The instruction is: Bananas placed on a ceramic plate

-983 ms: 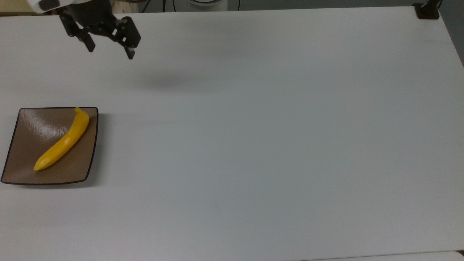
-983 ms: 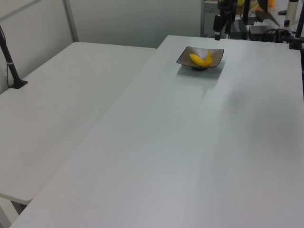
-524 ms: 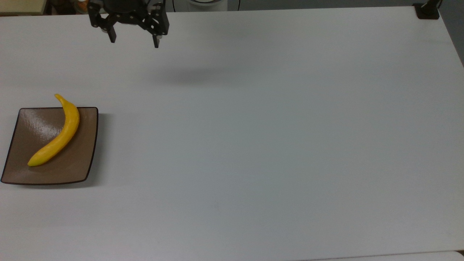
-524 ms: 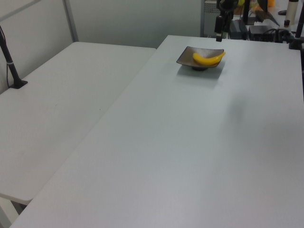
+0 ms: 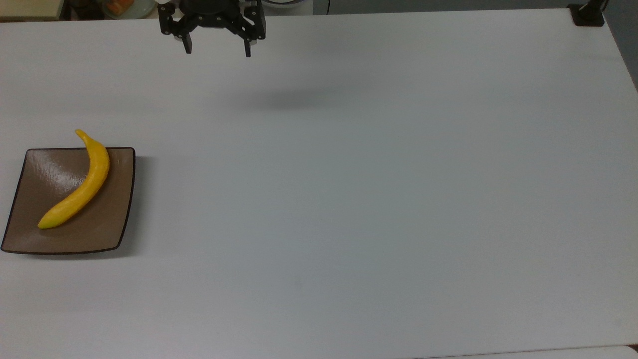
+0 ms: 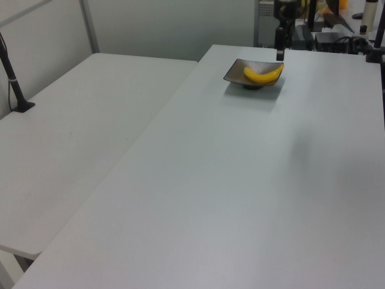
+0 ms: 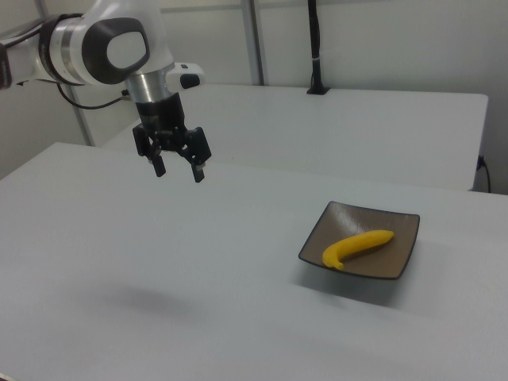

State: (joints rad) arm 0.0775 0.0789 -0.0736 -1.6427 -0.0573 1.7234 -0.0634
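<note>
While one yellow banana (image 5: 79,184) lies slantwise on one brown square ceramic plate (image 5: 30,234), its stem end pokes out past the plate's far rim in the top view. That plate rests near the top view's left edge of the white surface (image 5: 374,199). Hanging above the surface, well apart from the plate, one black end effector (image 5: 217,50) holds nothing, its two fingers (image 5: 187,47) spread wide and pointing down. From the right view, the end effector (image 7: 179,171) sits toward the right view's left, under the white and grey arm (image 7: 111,49), with the banana (image 7: 356,247) and plate (image 7: 397,262) toward the right view's right.
</note>
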